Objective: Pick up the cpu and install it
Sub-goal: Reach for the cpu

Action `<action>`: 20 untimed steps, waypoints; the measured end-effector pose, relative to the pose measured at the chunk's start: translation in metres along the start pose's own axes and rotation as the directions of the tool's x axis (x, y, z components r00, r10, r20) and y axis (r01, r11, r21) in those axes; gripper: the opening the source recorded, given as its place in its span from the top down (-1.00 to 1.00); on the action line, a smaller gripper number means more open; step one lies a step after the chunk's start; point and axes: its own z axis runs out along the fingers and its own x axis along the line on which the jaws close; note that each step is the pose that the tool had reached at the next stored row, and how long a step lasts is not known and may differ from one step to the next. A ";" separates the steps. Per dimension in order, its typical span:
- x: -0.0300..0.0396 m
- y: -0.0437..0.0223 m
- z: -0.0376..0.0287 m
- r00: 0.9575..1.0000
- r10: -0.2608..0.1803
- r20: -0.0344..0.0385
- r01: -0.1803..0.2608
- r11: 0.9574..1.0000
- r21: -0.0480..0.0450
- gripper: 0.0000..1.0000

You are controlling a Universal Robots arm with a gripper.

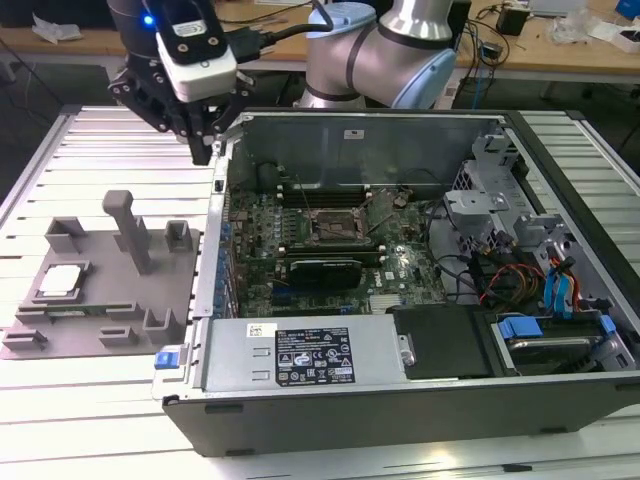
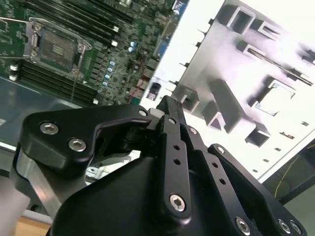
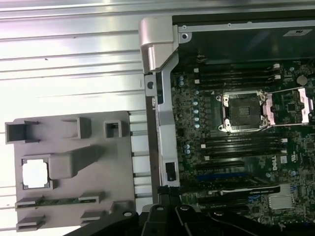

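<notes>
Gripper (image 2: 169,104) fingers are pressed together with nothing between them, hanging over the corner of the open computer case (image 1: 330,395), above its side wall. Just beside the case on the exterior view's left, a grey fixture tray (image 1: 105,290) lies on the slatted table (image 1: 100,420). The cpu (image 1: 60,281) rests flat in a square pocket of the tray: small, square, pale silvery-white top. The dark socket (image 1: 332,226) sits on the motherboard, well apart from it.

Exterior view: raised, wide, angled down across the open grey metal computer case (image 1: 400,400) and the grey plastic fixture tray (image 1: 95,300). First wrist view: high, straight down. Second wrist view: oblique, close past the black gripper (image 2: 166,105). All three share the tray and the square motherboard socket (image 1: 330,228).
</notes>
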 end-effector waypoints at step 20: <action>0.0497 -0.0040 0.0048 1.000 0.000 0.002 0.000 1.000 0.000 0.79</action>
